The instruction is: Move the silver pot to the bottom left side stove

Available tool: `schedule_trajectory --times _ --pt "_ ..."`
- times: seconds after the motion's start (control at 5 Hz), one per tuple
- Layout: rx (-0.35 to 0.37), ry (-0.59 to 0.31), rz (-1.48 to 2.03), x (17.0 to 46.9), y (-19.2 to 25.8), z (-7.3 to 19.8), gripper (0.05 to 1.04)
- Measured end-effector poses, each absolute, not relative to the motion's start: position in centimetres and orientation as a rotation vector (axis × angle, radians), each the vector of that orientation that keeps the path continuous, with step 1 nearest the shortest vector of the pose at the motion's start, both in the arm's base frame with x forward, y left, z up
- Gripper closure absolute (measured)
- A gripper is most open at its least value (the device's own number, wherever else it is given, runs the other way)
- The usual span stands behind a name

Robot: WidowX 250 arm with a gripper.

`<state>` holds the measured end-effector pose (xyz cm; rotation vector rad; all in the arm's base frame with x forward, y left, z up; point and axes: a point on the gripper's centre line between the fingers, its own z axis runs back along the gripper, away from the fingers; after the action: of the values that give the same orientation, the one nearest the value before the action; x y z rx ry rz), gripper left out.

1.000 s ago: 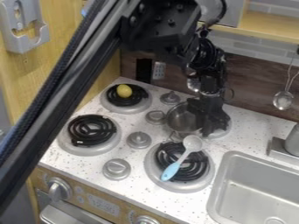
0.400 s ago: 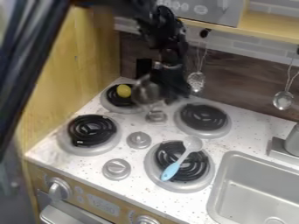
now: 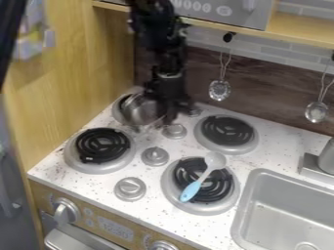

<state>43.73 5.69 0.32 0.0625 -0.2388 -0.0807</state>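
The gripper [image 3: 163,105] hangs over the back left part of the stove, shut on the silver pot [image 3: 141,110] at its right side. The pot is in front of most of the back left burner [image 3: 120,115]. At the left, the front left burner [image 3: 102,145] is a black coil in a silver ring, with nothing on it.
A blue-handled spoon [image 3: 201,178] lies across the front right burner [image 3: 219,207]. The back right burner [image 3: 226,131] is bare. Silver knobs [image 3: 155,156] stand between the burners. The sink [image 3: 287,205] is at the right, and a wooden wall [image 3: 65,97] borders the left.
The gripper and the pot have moved left from the back right burner to the back left one. The yellow object seen there earlier is now hidden.
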Motion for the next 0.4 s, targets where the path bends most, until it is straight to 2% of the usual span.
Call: schedule_trajectory --times 0.2,0.4 --pt "0.080 -0.159 -0.052 41.4 6.4 -1.1 1.019" --pt "0.089 -0.152 0.013 40.9 8.2 -1.2 1.019"
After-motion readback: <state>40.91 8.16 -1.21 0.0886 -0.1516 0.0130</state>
